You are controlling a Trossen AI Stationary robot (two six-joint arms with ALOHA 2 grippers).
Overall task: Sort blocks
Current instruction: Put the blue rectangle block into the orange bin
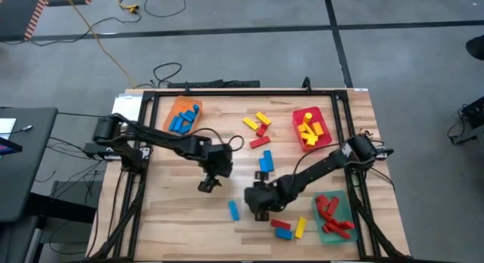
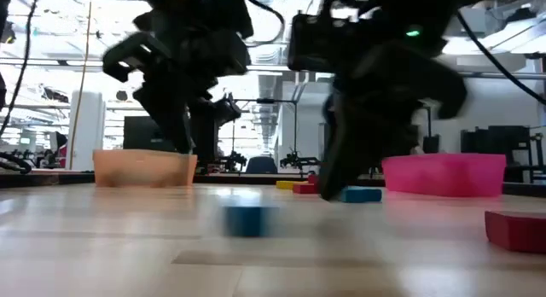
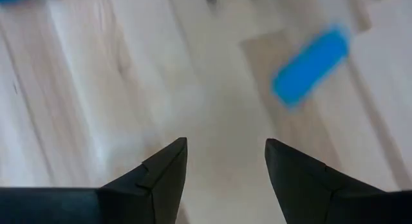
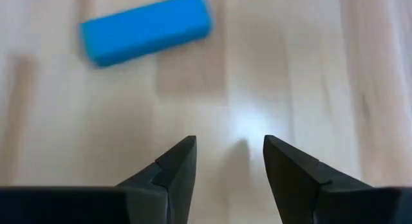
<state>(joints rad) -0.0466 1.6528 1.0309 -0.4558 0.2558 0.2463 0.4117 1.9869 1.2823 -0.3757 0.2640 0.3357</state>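
While both arms hang over the tabletop (image 1: 189, 218):
Left tool (image 1: 207, 185): parted, empty, mid-tabletop.
Right tool (image 1: 259, 211): parted, empty.
Blue block (image 1: 234, 211): lying between both tools.
Other blocks (image 1: 259, 127): scattered.

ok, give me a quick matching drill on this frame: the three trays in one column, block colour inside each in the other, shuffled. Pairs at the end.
Column 1:
1. orange tray
2. red tray
3. green tray

Column 2:
a. red blocks
b. blue blocks
c. yellow blocks

Pairs: 1-b, 2-c, 3-a
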